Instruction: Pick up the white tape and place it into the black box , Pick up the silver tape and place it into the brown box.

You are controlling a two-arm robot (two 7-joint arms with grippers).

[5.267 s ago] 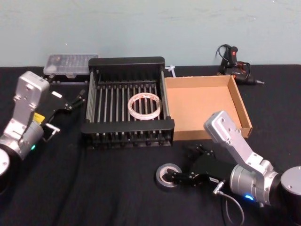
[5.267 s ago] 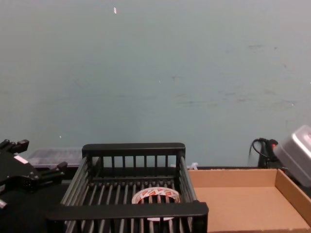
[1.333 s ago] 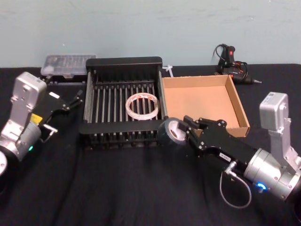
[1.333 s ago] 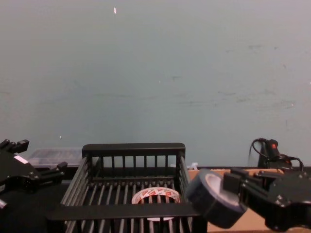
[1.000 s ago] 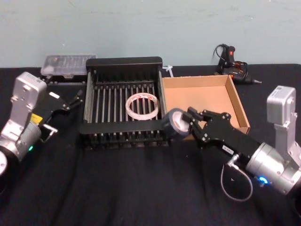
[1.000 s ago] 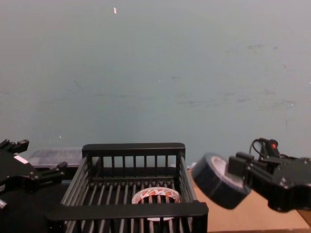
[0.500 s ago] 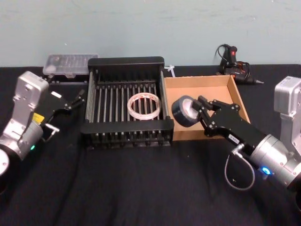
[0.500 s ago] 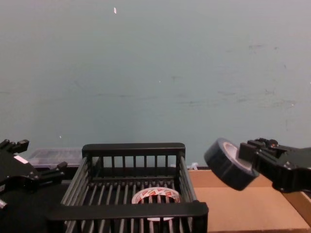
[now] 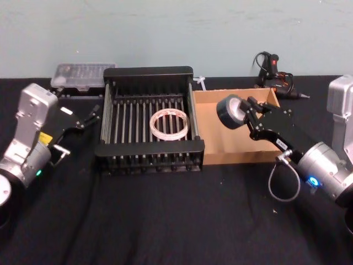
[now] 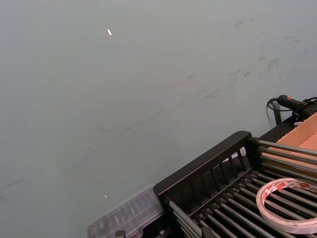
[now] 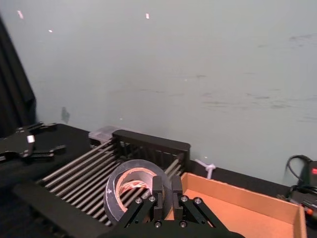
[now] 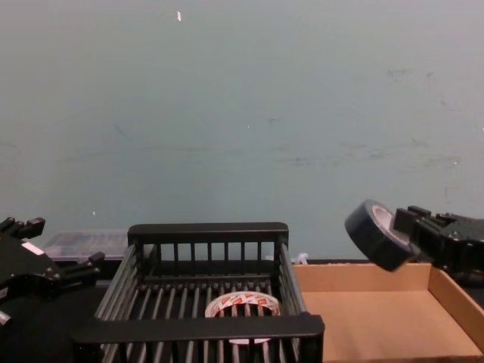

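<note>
1. Clearly the second half of the task is in hand: the white tape [image 9: 169,123] already lies flat on the slatted floor of the black box [image 9: 149,73], so what remains is the silver tape [image 9: 230,112].
2. The right gripper [image 9: 246,116] holds that roll aloft, its fingers [image 11: 157,194] pinched narrowly across the roll's wall, one inside the core and one outside. The roll stands on edge, its open face tilted toward the crate.
3. Below the fingers lies the floor of the brown box [image 9: 283,127]; the roll hangs over its left portion, clear of the cardboard (from the chest view it sits well above the rim).
4. I judge that the next move calls for lowering the roll closer to the tray floor, then parting the fingers. Released on edge, a round roll may trundle toward a wall, so tipping it flatter first seems wise.
5. The left gripper [image 9: 83,118] is parked over the surface [image 9: 143,221] to the left of the crate, its fingers spread and holding nothing.
6. Materials:
   - the silver tape is a thick, dull grey roll with a pale inner core;
   - the white tape is a thin, glossy ring with red print;
   - the crate is rigid black plastic with barred sides;
   - the tray is matte tan cardboard with low walls;
   - the surface wears a black cloth.
</note>
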